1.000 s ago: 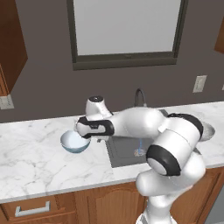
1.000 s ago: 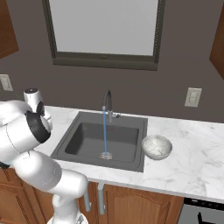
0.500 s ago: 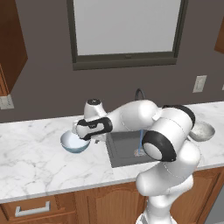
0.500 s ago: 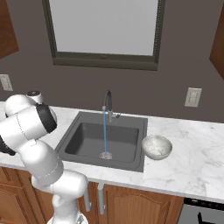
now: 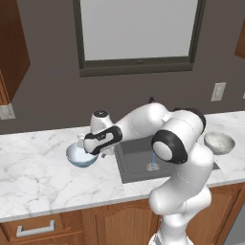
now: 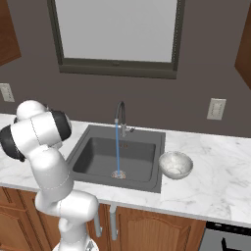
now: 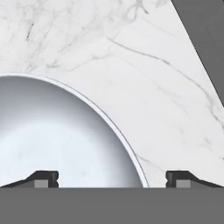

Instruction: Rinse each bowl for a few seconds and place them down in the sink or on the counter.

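The light blue bowl (image 5: pixel 80 156) sits upright on the marble counter (image 5: pixel 38 177), left of the sink (image 5: pixel 136 160). My gripper (image 5: pixel 89 151) reaches down at the bowl's right edge. In the hand view it is open (image 7: pixel 112 179), its two tips straddling the rim: the white inside of the bowl (image 7: pixel 52 140) lies toward the left tip, bare counter (image 7: pixel 166 96) toward the right. The fingers are not pressing on the rim. The grey-white speckled bowl (image 6: pixel 175 164) (image 5: pixel 219 142) stands on the counter just right of the sink (image 6: pixel 98 154).
The gooseneck faucet (image 6: pixel 119 113) is running, a thin blue stream (image 6: pixel 117 149) falling to the drain. My arm arches over the sink's left half. A dark window frame and wall outlets line the wall behind. Wooden cabinets sit under the counter.
The hand has come down and left onto the blue bowl's right rim, and the elbow has swung across the sink. Neither bowl has moved.
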